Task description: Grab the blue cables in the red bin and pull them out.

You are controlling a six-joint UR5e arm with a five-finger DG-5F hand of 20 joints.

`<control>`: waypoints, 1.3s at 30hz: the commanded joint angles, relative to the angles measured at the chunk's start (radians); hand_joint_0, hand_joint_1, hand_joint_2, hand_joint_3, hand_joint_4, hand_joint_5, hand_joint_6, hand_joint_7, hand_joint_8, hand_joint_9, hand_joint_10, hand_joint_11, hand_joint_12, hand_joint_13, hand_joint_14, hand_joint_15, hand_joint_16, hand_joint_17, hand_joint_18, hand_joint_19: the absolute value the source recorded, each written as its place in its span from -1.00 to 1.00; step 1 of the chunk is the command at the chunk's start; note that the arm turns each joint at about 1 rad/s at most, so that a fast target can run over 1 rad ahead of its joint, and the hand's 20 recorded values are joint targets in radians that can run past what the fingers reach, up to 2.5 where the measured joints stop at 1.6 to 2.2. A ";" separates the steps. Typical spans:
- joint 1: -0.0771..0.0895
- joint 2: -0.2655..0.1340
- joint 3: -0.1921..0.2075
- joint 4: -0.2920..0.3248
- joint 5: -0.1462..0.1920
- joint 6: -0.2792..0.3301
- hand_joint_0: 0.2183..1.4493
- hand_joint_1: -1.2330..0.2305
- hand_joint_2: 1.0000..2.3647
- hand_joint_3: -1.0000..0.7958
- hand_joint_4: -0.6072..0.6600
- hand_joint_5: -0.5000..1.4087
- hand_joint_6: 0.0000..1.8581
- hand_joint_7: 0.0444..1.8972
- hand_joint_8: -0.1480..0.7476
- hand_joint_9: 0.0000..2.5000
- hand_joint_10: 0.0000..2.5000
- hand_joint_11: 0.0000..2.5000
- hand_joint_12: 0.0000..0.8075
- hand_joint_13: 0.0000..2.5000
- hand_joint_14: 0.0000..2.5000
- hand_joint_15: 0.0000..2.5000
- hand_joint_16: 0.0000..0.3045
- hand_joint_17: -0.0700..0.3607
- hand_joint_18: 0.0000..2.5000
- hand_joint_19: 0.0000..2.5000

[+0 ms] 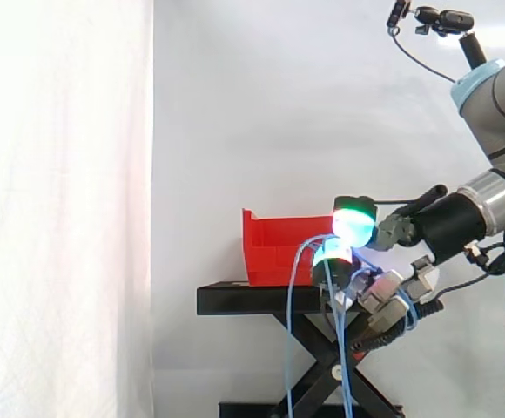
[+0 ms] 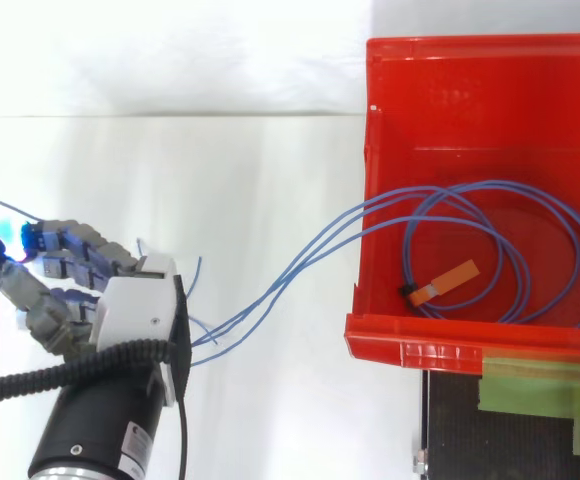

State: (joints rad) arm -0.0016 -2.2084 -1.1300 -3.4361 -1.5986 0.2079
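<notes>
Closest to the overhead camera, the robot's pale, glowing-tipped hand [image 2: 135, 315] sits left of the red plastic bin [image 2: 362, 180], its fingers curled around the thin blue cables [image 2: 300, 262]. The strands cross the bin's near wall, and their loops lie inside with an orange tag [image 2: 452, 279]. Slack hangs before the black scissor stand [image 1: 235, 300].

Bright, even light — glare on curtain [image 1: 61, 174]

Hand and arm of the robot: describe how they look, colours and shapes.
The arm is grey with pale blue joint caps, a silver ring and a black cylindrical wrist. The hand has a white palm plate, grey segmented fingers and thick fingertips glowing green and cyan.
</notes>
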 commanded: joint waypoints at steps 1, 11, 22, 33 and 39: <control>0.005 0.001 -0.019 -0.009 -0.003 0.058 0.16 -0.51 -1.00 -1.00 0.17 0.55 -0.88 -0.02 -0.07 -0.15 -0.98 -0.48 -0.26 0.12 -0.98 0.22 -0.71 -0.21 -0.12 -0.01; 0.006 0.001 -0.033 0.020 -0.006 0.008 0.17 -0.51 -1.00 -1.00 0.18 0.55 -0.87 -0.03 -0.06 -0.11 -0.98 -0.43 -0.28 0.13 -0.18 0.24 -0.75 -0.28 0.03 0.27; 0.005 0.001 -0.028 0.100 -0.021 -0.156 0.18 -0.52 -1.00 -1.00 0.19 0.56 -0.87 -0.03 -0.05 -0.08 -0.98 -0.39 -0.29 0.03 0.44 0.08 -0.77 -0.31 0.18 0.59; 0.008 -0.001 -0.025 0.239 -0.058 -0.296 0.18 -0.52 -1.00 -1.00 0.18 0.56 -0.87 -0.02 -0.06 -0.06 -0.98 -0.36 -0.29 -0.02 0.72 0.05 -0.77 -0.31 0.21 0.64; 0.014 -0.001 -0.039 0.245 -0.054 -0.319 0.18 -0.52 -1.00 -1.00 0.18 0.56 -0.87 -0.02 -0.06 -0.06 -0.98 -0.36 -0.29 -0.02 0.70 0.05 -0.77 -0.31 0.20 0.63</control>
State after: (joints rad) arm 0.0080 -2.2086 -1.1574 -3.1958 -1.6565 -0.1024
